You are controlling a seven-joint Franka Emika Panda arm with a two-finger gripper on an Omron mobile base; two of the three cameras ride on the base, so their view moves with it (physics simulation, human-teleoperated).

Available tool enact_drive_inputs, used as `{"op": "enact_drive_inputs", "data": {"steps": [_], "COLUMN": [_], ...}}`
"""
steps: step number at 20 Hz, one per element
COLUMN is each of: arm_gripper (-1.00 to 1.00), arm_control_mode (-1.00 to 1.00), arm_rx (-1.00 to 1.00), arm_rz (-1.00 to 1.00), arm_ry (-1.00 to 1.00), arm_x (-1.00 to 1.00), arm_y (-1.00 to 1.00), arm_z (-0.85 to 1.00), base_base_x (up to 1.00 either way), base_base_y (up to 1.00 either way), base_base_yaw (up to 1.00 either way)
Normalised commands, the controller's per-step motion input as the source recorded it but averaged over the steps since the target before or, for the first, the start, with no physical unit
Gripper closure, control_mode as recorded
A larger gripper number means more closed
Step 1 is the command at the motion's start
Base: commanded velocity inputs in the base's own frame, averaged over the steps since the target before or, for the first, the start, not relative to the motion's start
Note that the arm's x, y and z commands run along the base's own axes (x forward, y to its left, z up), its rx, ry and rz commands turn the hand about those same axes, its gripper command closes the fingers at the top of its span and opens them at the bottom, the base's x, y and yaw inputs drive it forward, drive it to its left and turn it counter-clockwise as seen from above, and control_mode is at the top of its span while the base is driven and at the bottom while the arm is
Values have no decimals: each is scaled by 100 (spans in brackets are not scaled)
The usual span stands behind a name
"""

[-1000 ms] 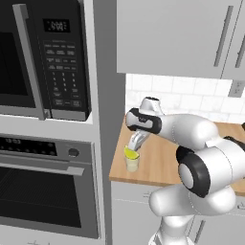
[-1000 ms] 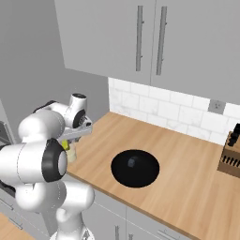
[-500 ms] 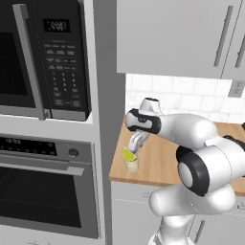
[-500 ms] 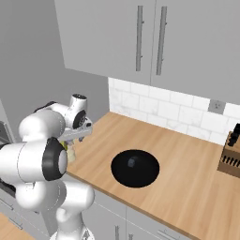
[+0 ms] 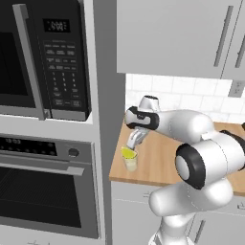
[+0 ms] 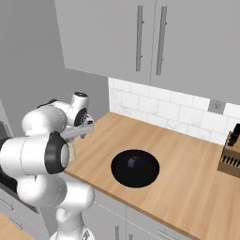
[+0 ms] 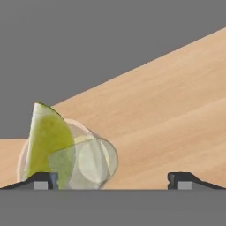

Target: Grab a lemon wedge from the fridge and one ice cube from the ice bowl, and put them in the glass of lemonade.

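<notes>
Just one lemon wedge (image 7: 46, 141) and one ice cube atop one glass of lemonade (image 7: 88, 165)

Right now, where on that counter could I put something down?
Bare wood lies between the black disc and the tiled wall, and from the disc toward the knife block. The oven-side corner is crowded: the hand hangs over the glass and wedge.

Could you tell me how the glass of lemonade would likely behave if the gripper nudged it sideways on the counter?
The glass of lemonade is small and short, so it would probably slide on the smooth wooden counter before tipping. The lemon wedge sticks up above the rim, so a knock might dislodge it. It stands near the counter's front left corner, so a push that way risks a fall.
</notes>
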Motion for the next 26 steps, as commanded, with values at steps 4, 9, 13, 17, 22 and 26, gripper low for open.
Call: {"op": "enact_drive_inputs", "data": {"steps": [4,9,13,17,22,26], "arm_gripper": [-100,-100,-100,-100,-100,-100], "arm_control_mode": [-100,-100,-100,-100,-100,-100], "arm_rx": [2,0,0,0,-1,-6], "arm_rz": [0,0,0,0,-9,-19], "arm_ry": [0,0,-1,-3,0,1], "arm_x": [11,0,-10,-53,-73,-46], "arm_y": [-11,-4,0,-3,-31,-43], "arm_z": [30,17,52,39,12,24], "base_base_x": [0,0,0,0,0,0], "base_base_y": [0,0,0,0,0,0], "base_base_yaw": [0,0,0,0,0,0]}}
